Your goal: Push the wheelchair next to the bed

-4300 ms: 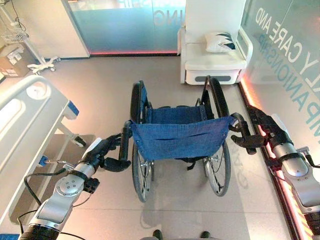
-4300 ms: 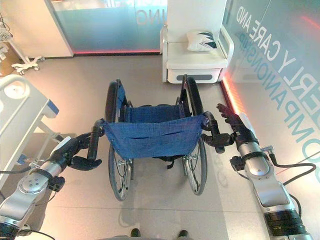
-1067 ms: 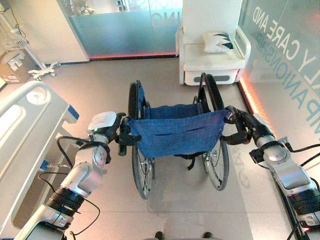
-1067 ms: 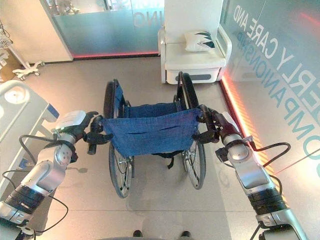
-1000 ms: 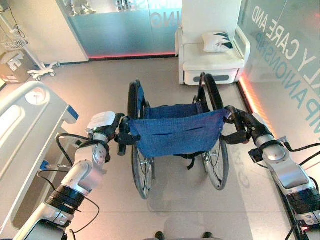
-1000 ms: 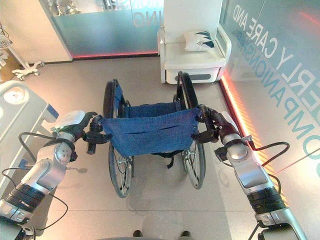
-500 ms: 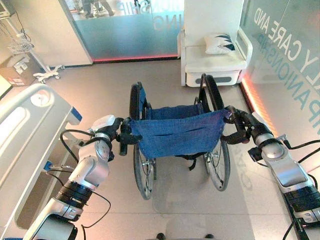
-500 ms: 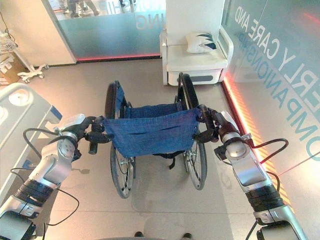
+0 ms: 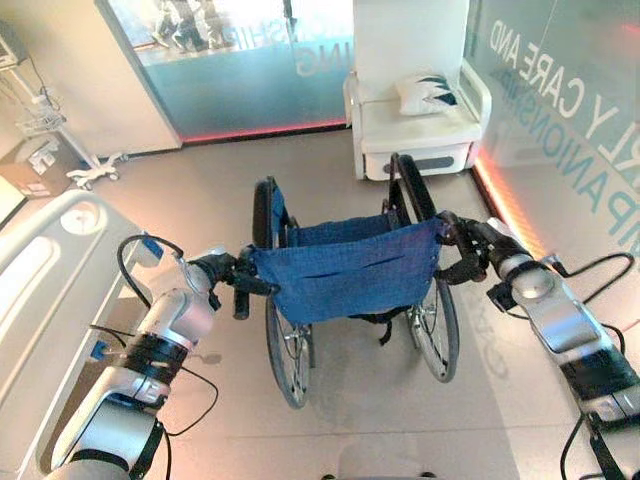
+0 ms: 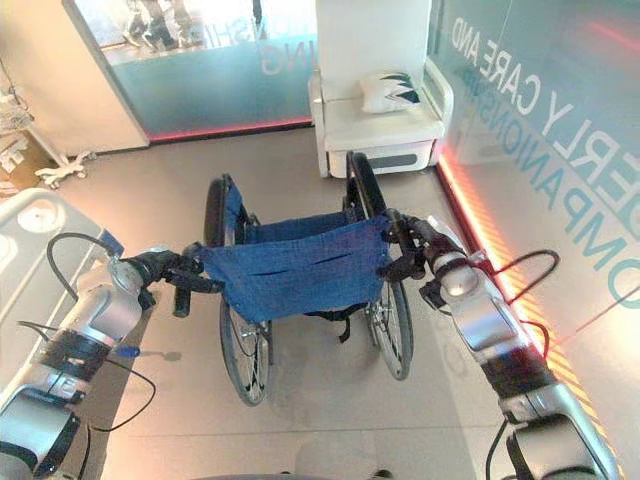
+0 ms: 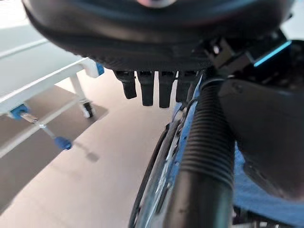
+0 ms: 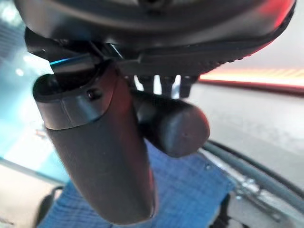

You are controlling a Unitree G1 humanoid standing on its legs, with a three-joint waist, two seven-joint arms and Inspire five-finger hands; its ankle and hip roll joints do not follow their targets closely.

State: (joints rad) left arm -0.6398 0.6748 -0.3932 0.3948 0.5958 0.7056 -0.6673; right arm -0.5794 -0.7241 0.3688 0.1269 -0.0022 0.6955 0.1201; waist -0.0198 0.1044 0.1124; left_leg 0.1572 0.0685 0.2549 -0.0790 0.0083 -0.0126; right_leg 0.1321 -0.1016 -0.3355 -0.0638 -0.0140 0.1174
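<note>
The wheelchair (image 9: 345,270) has a blue cloth backrest and big black wheels, and stands mid-floor with its back toward me. My left hand (image 9: 222,268) is open round its left push handle; the ribbed grip (image 11: 204,156) passes between my fingers (image 11: 147,88) and thumb in the left wrist view. My right hand (image 9: 478,245) is open round the right push handle, whose rounded end (image 12: 171,123) sticks out past my thumb (image 12: 95,156). The white bed (image 9: 40,260) runs along the left, about a wheel's width from the chair.
A white armchair (image 9: 410,120) with a patterned pillow stands straight ahead beyond the wheelchair. A glass wall with lettering and a red floor light strip (image 9: 505,200) run close along the right. A wheeled stand (image 9: 60,140) and boxes sit far left.
Since the earliest frames both hands have moved onto the push handles. Over the last second the view has shifted and both arms reach further forward.
</note>
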